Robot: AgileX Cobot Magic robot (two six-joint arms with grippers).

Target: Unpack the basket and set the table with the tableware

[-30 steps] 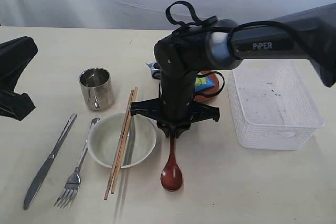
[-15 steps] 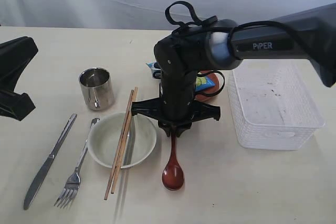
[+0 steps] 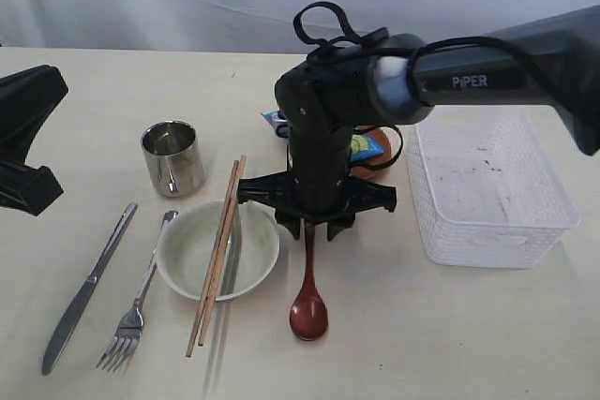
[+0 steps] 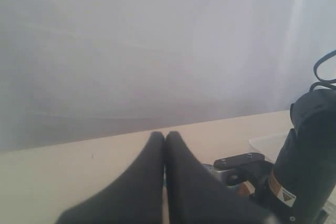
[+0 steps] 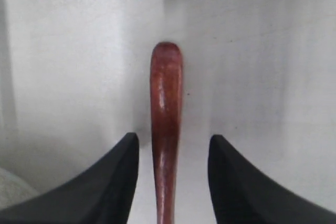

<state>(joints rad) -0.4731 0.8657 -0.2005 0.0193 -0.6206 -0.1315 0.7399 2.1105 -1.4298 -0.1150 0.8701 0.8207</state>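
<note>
Exterior view. The dark reddish wooden spoon (image 3: 308, 306) lies flat on the cream-beige surface (image 3: 450, 334), just beside the white bowl (image 3: 183, 255). Two thin wooden chopsticks (image 3: 226, 217) rest across the bowl's rim. A shiny steel cup (image 3: 172, 157) stands behind the bowl. A steel fork (image 3: 137, 311) and steel knife (image 3: 82, 295) lie on the bowl's far side from the spoon. The white perforated plastic basket (image 3: 492, 196) is well apart from the bowl, past the spoon, with no tableware visible in it.

Risk, as I judge it: a lift off vertical could hook the handle and swing the spoon into the bowl, and that knock could roll the chopsticks off the rim.

Pose: the right arm reaches in from the basket side with its wrist turned straight down, and the right tool (image 3: 314, 228) sits low over the handle end.

Left wrist view. The left tool (image 4: 164, 136) is pinched together and empty, parked off beyond the knife.

Right wrist view. The right tool (image 5: 173, 139) is parted to a moderate width. The handle runs between its tips with a gap on each side, so the spoon is not gripped.
</note>
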